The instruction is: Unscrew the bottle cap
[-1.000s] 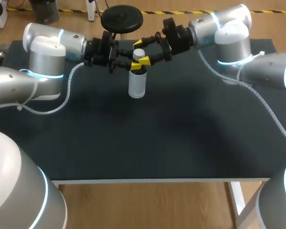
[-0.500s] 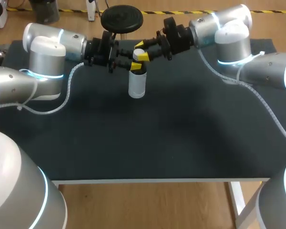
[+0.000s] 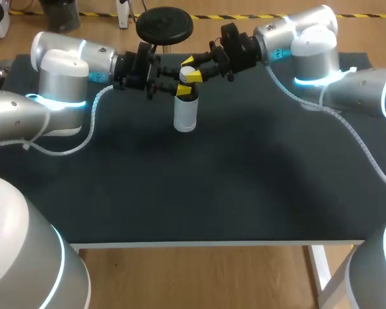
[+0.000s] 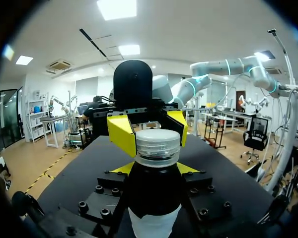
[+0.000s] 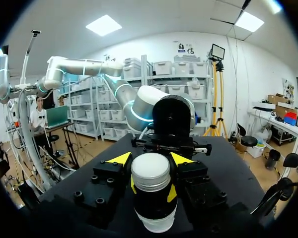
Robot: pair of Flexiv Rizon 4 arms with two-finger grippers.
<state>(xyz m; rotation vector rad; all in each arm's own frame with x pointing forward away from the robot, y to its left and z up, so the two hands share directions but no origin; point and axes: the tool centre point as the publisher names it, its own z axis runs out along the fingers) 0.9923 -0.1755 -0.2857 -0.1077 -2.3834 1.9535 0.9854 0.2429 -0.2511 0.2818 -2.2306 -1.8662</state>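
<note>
We are judging the bottle (image 3: 184, 114) light, rigid and slick-walled, so we are bracing its dark neck and taking the ribbed cap (image 5: 150, 171) by its sides. It is standing toward twelve o'clock on the table (image 3: 212, 187), the left gripper (image 4: 154, 169) clamping its neck from nine o'clock, the right gripper (image 3: 191, 69) pinching the cap from two o'clock.
</note>
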